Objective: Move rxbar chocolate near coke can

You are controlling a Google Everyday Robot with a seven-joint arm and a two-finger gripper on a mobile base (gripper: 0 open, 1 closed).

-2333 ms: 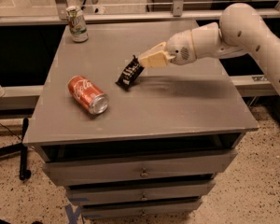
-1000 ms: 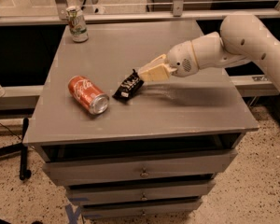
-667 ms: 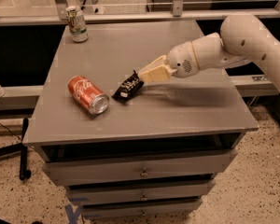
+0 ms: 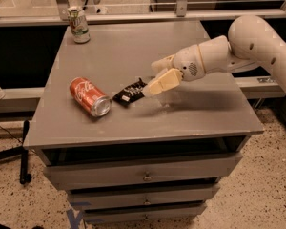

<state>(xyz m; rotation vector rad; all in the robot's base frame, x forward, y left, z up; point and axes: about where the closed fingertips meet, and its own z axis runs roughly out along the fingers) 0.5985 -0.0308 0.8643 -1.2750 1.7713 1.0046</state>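
The rxbar chocolate (image 4: pixel 129 92), a flat black wrapper with white lettering, lies on the grey table top (image 4: pixel 133 46) just right of the coke can (image 4: pixel 89 97). The red can lies on its side with its silver end toward the front. A small gap separates bar and can. My gripper (image 4: pixel 150 78) reaches in from the right, low over the table, at the bar's right end. Its cream fingers (image 4: pixel 163 82) stand apart, and the lower fingertip is at the bar's edge. The bar rests on the table.
A green-and-white can (image 4: pixel 78 25) stands upright at the table's back left corner. The table top sits on a cabinet with drawers (image 4: pixel 143 175). A rail and glass panel run behind the table. My white arm (image 4: pixel 257 42) stretches over the right side.
My gripper carried the bar down and left, toward the coke can. The bar now lies flat on the table and the fingers have spread apart.
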